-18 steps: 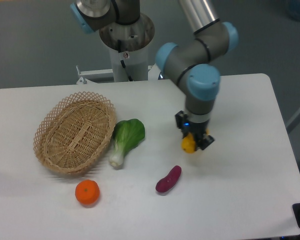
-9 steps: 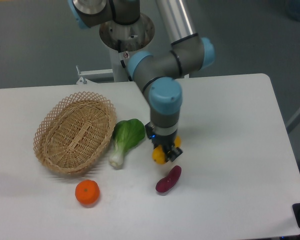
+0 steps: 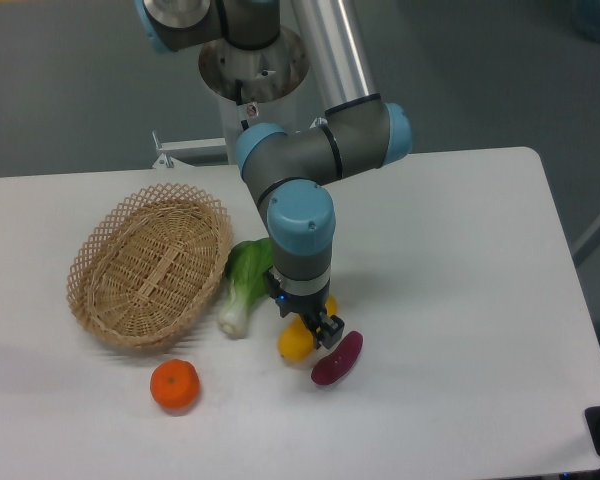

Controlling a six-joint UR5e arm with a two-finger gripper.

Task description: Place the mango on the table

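The yellow mango [image 3: 295,343] is low over the white table [image 3: 460,300], just left of the purple sweet potato [image 3: 337,358]. My gripper [image 3: 307,325] points straight down and is opening at the mango's upper part; only the fruit's lower left end shows below the black fingers. Whether the mango touches the tabletop I cannot tell.
A green bok choy [image 3: 243,283] lies just left of the gripper, partly behind the arm. The woven wicker basket [image 3: 152,263] stands at the left. An orange tangerine [image 3: 175,385] sits near the front, left of the mango.
The arm has swept left and down toward the front, carrying the mango from the table's middle to a spot between the bok choy and the sweet potato.
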